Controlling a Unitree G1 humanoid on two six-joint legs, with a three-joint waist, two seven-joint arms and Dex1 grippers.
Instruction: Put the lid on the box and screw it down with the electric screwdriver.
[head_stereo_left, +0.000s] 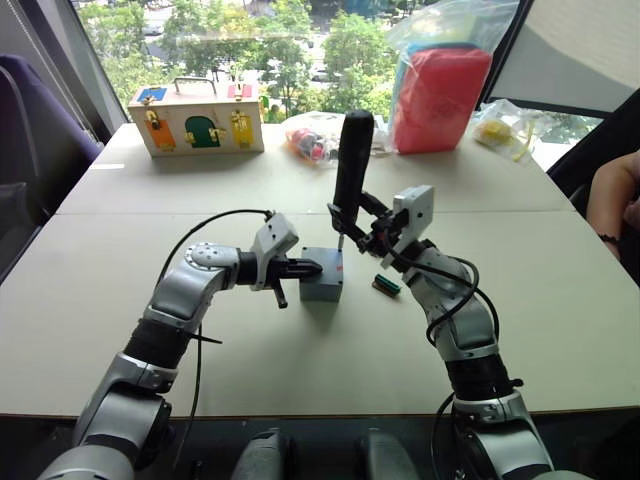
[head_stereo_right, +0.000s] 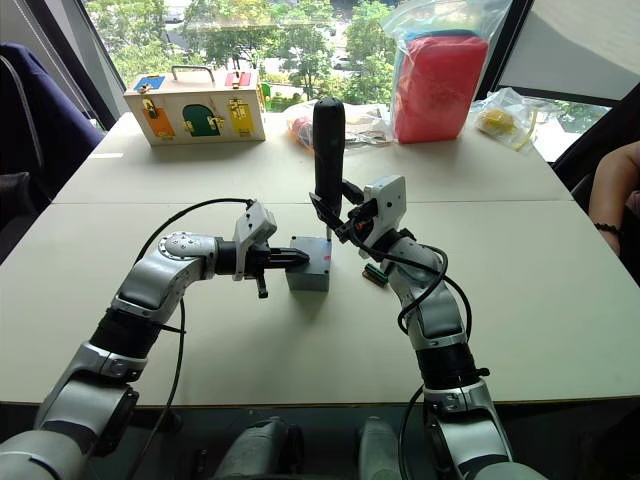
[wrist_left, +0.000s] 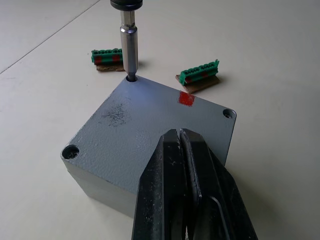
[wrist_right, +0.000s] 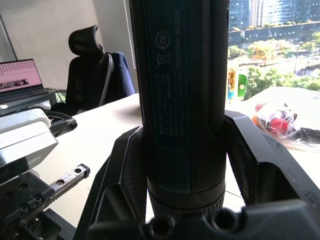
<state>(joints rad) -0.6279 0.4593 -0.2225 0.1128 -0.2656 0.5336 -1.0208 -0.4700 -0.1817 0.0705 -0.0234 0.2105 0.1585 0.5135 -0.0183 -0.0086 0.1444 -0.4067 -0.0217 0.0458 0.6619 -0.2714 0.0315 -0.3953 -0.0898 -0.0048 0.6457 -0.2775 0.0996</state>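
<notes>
Fingers on the right gripper (head_stereo_right: 345, 222) were clamped round the electric screwdriver (head_stereo_right: 328, 150), upright, bit sat in a far corner screw hole of the lid (wrist_left: 150, 125). Left gripper (wrist_left: 182, 150) was pinched closed, pressing on the lid. Lid's already on the box (head_stereo_left: 322, 285), mid-table w/ green bits (wrist_left: 199, 75) beside it. Prob screwing stage, other corners left afaict.
</notes>
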